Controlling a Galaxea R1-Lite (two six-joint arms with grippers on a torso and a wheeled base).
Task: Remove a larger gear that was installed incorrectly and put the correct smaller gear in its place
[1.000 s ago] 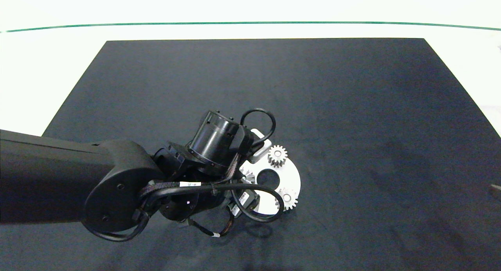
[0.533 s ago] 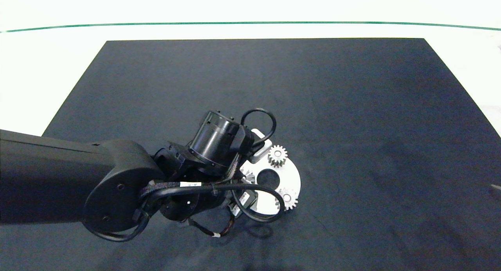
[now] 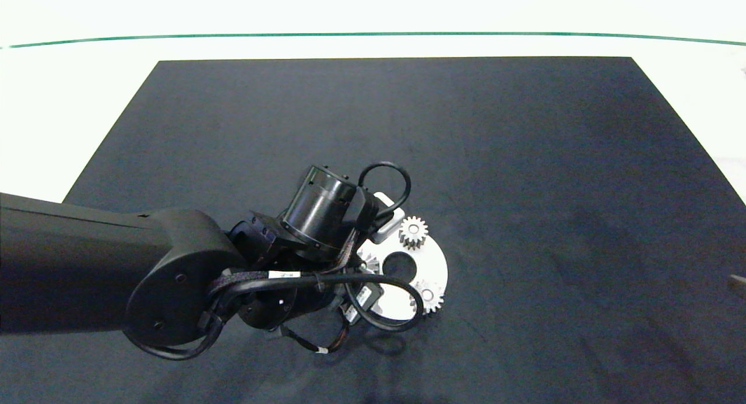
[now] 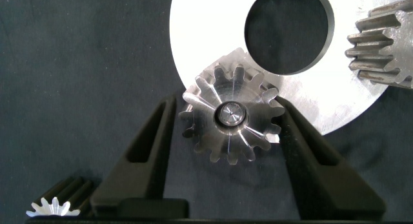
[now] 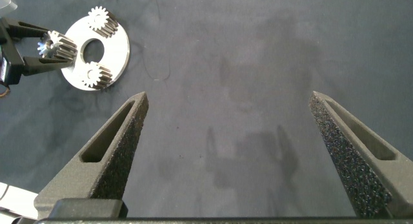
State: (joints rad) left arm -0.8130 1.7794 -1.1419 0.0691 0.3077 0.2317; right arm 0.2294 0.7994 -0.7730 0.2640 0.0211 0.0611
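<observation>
The larger gear (image 4: 229,130) sits on a pin at the rim of the white round plate (image 4: 206,30) and lies clear of the plate's centre hole. My left gripper (image 4: 230,106) is shut on it, a finger pressed against the teeth on each side. In the head view the left arm covers most of this gear (image 3: 367,266). A smaller gear (image 4: 55,206) lies on the mat beside the gripper's base. Two more small gears (image 3: 413,232) (image 3: 429,296) stand on the plate (image 3: 436,265). My right gripper (image 5: 229,98) hangs open above bare mat, far to the right.
A black mat (image 3: 524,159) covers the table, with the white tabletop (image 3: 70,101) around it. The left arm (image 3: 175,276) reaches in over the mat's near left part. The right wrist view shows the plate (image 5: 116,53) with its gears far off.
</observation>
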